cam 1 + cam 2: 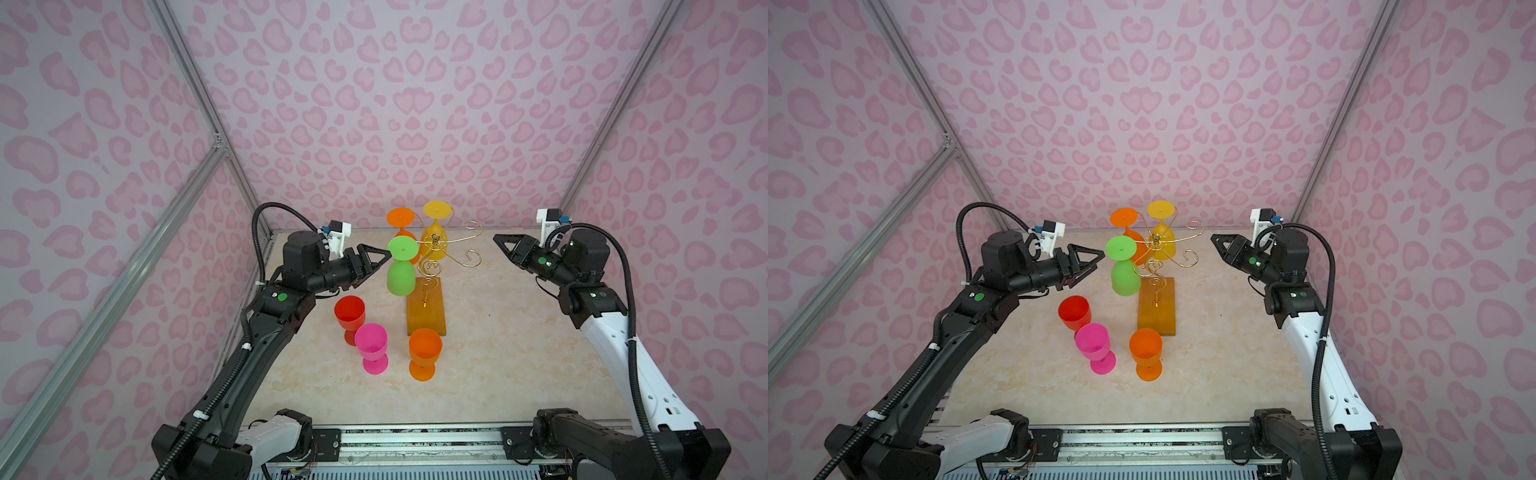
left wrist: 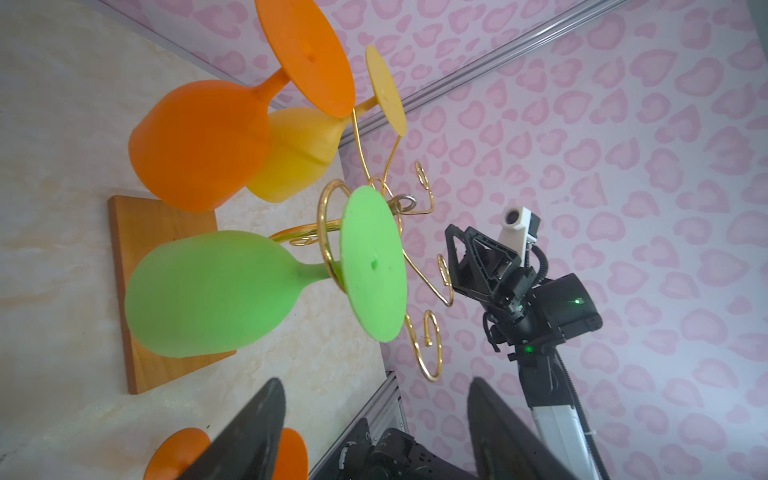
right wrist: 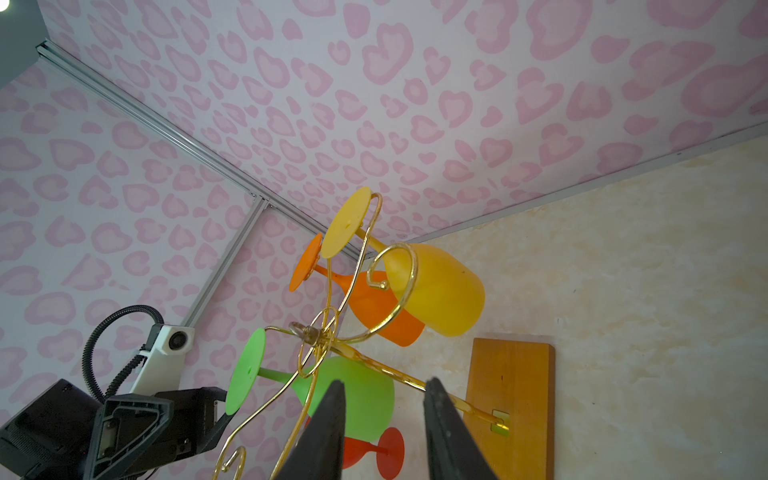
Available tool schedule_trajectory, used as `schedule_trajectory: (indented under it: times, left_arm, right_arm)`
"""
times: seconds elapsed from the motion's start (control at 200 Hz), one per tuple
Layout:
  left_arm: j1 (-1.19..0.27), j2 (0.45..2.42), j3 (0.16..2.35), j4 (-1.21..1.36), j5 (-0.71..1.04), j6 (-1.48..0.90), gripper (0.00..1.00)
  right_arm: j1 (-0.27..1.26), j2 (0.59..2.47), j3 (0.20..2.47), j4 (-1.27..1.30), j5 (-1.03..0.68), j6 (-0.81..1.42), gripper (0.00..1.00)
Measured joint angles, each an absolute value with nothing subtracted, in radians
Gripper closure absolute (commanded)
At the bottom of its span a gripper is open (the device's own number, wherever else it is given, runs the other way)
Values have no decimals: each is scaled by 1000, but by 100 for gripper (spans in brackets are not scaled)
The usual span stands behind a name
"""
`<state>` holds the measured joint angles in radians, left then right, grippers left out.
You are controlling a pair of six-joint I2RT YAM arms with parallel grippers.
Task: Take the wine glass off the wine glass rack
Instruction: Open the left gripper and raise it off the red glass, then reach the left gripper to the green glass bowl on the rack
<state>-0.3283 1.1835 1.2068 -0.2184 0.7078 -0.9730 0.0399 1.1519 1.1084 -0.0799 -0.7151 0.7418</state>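
The wine glass rack [image 1: 432,266] is gold wire on an amber base [image 1: 426,309] [image 1: 1156,311] [image 3: 511,395]. Three glasses hang from it upside down. The green wine glass [image 1: 401,274] [image 1: 1125,278] [image 2: 208,295] [image 3: 365,395] is nearest the left arm, with an orange one [image 1: 401,218] and a yellow one [image 1: 435,210] behind it. My left gripper [image 1: 380,266] [image 1: 1096,264] [image 2: 376,382] is open and empty, just left of the green glass's stem and apart from it. My right gripper [image 1: 500,243] [image 1: 1214,239] [image 3: 385,384] hovers right of the rack, open with a narrow gap and nothing in it.
Three glasses stand upright on the marble table in front of the rack: red [image 1: 350,313], pink [image 1: 371,343] and orange [image 1: 424,349]. Several rack arms on the right side [image 1: 471,257] carry nothing. Pink patterned walls close in the back and both sides.
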Motion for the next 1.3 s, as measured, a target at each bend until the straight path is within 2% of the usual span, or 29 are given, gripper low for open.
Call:
schedule_trajectory:
  times: [0.36, 1.3]
  left_arm:
    - [-347, 1192, 1179, -90, 763, -1125, 32]
    - [-414, 1275, 1222, -72, 751, -1158, 39]
  right_arm:
    - [31, 1161, 1092, -49, -729, 761, 67]
    - [-5, 1145, 1045, -10, -752, 776, 67]
